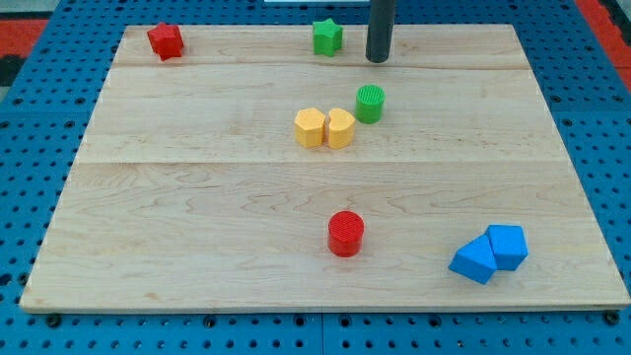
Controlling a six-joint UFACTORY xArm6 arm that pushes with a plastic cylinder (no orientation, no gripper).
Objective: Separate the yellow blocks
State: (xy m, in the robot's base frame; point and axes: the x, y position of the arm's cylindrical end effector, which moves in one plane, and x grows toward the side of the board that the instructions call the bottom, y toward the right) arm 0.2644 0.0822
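Blue blocks: we see two at the view's bottom right, nearest the camera, touching each other; the left one looks like a wedge, the right one has several flat faces, though we cannot name its shape.
Red cylinder: we find it upright, below the board's middle, well apart from the blue pair.
Yellow blocks: we see both near the board's centre, side by side and touching; the left one looks hexagonal, the right one has a rounded, notched outline.
Green cylinder: it stands just beside the right yellow block, up and to the view's right of it; we cannot tell if they touch.
Green star: it sits at the view's top edge, left of our rod.
Red star: it sits in the top left corner, far from everything else.
Our tip: we have it near the view's top, right of the green star and above the green cylinder, touching no block and clear of the yellow pair.
Gripper: we carry none, only the dark rod, so nothing is held.
Board: pale wood planks on a blue pegboard.
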